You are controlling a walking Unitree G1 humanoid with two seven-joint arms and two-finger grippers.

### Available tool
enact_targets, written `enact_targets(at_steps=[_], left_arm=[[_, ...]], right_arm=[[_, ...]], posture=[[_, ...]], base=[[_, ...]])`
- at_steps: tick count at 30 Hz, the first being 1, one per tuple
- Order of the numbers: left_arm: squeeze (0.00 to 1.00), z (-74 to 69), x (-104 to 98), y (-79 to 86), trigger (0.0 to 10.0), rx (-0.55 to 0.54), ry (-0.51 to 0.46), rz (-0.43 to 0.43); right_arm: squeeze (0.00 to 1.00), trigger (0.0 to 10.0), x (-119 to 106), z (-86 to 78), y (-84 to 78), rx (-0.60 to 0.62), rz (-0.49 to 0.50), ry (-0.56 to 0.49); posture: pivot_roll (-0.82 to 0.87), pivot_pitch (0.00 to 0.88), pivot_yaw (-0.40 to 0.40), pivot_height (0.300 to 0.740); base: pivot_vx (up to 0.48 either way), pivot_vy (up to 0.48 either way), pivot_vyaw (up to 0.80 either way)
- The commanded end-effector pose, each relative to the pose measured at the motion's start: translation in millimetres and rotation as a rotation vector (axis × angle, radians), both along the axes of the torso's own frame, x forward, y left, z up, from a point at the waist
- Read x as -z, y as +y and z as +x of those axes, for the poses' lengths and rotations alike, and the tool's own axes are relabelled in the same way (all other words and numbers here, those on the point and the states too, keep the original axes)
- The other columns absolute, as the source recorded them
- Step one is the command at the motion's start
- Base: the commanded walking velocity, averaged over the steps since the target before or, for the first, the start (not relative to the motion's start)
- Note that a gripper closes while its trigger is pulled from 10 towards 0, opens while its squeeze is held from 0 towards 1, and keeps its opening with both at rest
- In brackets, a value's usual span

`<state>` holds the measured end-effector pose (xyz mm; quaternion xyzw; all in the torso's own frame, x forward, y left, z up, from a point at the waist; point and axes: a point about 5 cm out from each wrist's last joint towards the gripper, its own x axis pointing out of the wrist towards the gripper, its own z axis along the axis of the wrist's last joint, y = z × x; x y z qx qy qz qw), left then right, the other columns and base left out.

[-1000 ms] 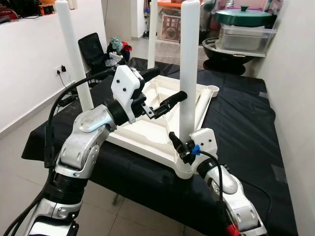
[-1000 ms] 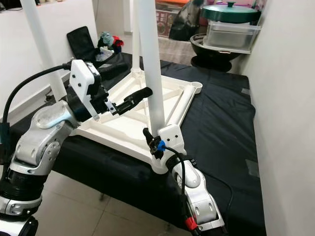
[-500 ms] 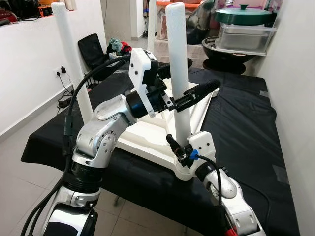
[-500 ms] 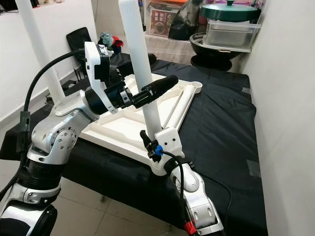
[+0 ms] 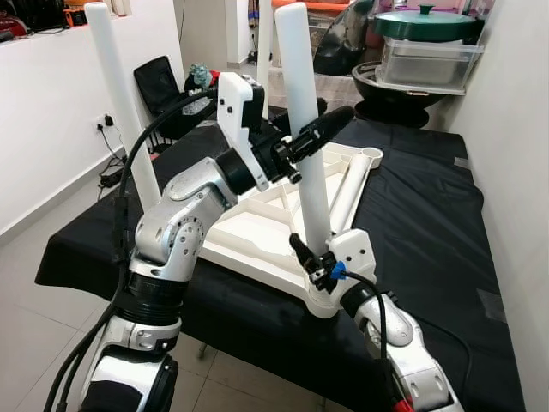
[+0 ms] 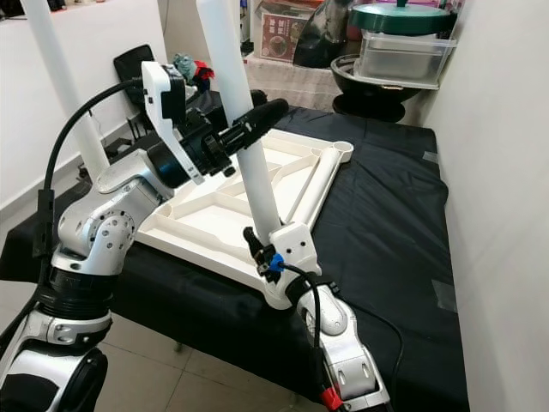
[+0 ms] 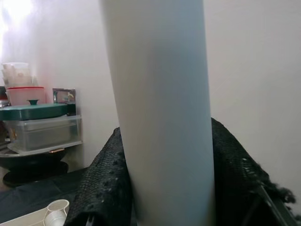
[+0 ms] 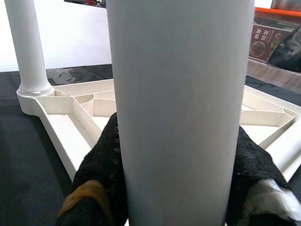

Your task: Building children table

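Lying upside down on a black cloth [image 5: 412,215] is a white children's table top [image 5: 257,236], its ribbed underside facing up, and a white leg [image 5: 302,129] is standing in the near corner socket, tilting slightly toward the robot's left. The left gripper [image 5: 319,136] is reaching across from the left and clasping this leg high up, one black finger on each side of the tube, as the left wrist view is showing with the fingers [image 7: 101,183] hugging the white cylinder. The right gripper [image 5: 310,262] is holding the same leg low down, just above the socket, its black fingers [image 8: 101,176] pressing against both sides of the tube. Two more legs are already standing upright at other corners, one on the robot's left [image 5: 120,103] and one at the far corner [image 5: 264,47], while a fourth leg [image 5: 350,189] is lying flat along the far right edge of the table top. Behind the cloth, a green pot lid [image 5: 425,24] is sitting on a clear plastic box [image 5: 425,64]
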<state>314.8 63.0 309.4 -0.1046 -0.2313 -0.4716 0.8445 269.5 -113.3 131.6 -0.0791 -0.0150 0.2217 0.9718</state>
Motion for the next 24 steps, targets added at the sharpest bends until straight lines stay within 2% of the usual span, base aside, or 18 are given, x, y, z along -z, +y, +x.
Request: enact_targets(at_steps=[1,8,9,10,11,12,14,15,16,17,18,21,22,23,24], left_arm=[[0.0,1.3,6,1.8,0.0,-0.026,0.016,0.032],[0.0,3.4,4,2.0,0.0,-0.029,0.008,0.056],[0.0,4.2,3,2.1,0.0,-0.027,0.002,0.069],[0.0,4.8,3,2.1,0.0,-0.026,-0.002,0.077],[0.0,5.6,1,1.7,0.0,-0.019,-0.008,0.09],[0.0,5.6,1,1.7,0.0,-0.019,-0.008,0.09],[0.0,4.9,-1,-1.9,0.0,0.022,-0.03,0.134],[0.0,4.9,-1,-1.9,0.0,0.022,-0.03,0.134],[0.0,4.0,-1,-4.5,0.0,0.047,-0.041,0.159],[0.0,4.0,-1,-4.5,0.0,0.047,-0.041,0.159],[0.0,3.2,-1,-7.5,0.0,0.073,-0.051,0.182],[0.0,2.7,-1,-14.6,0.0,0.121,-0.073,0.231],[0.0,2.8,-1,-16.9,0.0,0.13,-0.08,0.243],[0.0,2.8,-2,-18.3,0.0,0.136,-0.084,0.25],[0.0,2.7,-2,-19.9,0.0,0.142,-0.09,0.257]], right_arm=[[0.0,10.0,48,-13.2,-0.3,-0.01,-0.03,0.253],[0.0,10.0,45,-10.6,-3.7,0.005,-0.017,0.263],[0.59,10.0,43,-9.4,-5.1,-0.023,-0.013,0.263],[0.59,10.0,41,-8.7,-6.0,-0.045,-0.01,0.261],[1.0,10.0,37,-5.6,-8.3,-0.087,0.015,0.265],[1.0,10.0,37,-5.6,-8.3,-0.087,0.015,0.265],[1.0,10.0,23,0.6,-15.3,-0.267,0.028,0.262],[1.0,10.0,23,0.6,-15.3,-0.267,0.028,0.262],[1.0,10.0,14,3.5,-19.8,-0.358,0.009,0.253],[1.0,10.0,14,3.5,-19.8,-0.358,0.009,0.253],[1.0,10.0,5,7.0,-25.1,-0.438,-0.03,0.234],[1.0,10.0,-17,19.4,-36.2,-0.56,-0.11,0.186],[0.77,10.0,-25,23.1,-37.6,-0.587,-0.105,0.171],[0.77,10.0,-30,25.1,-38.3,-0.604,-0.099,0.162],[0.34,10.0,-36,24.8,-38.5,-0.641,-0.073,0.159]], posture=[[-0.07,0.0,-0.017,0.74],[-0.07,0.0,-0.018,0.74],[-0.07,0.0,-0.016,0.74],[-0.07,0.0,-0.016,0.74],[-0.07,0.0,-0.015,0.74],[-0.07,0.0,-0.015,0.74],[-0.07,0.0,-0.012,0.74],[-0.07,0.0,-0.012,0.74],[-0.08,0.0,-0.005,0.74],[-0.08,0.0,-0.005,0.74],[-0.08,0.0,-0.001,0.74],[-0.08,0.0,0.001,0.74],[-0.08,0.0,0.003,0.74],[-0.08,0.0,0.003,0.74],[-0.08,0.0,0.001,0.74]], base=[[0.0,0.0,0.0],[0.0,0.0,0.0],[0.0,0.0,0.0],[0.0,0.0,0.0],[0.0,0.0,0.0],[0.0,0.0,0.0],[0.0,0.0,0.0],[0.0,0.0,0.0],[0.0,0.0,0.0],[0.0,0.0,0.0],[0.0,0.0,0.0],[0.0,0.0,0.0],[0.0,0.0,0.0],[0.0,0.0,0.0],[0.0,0.0,0.0]])
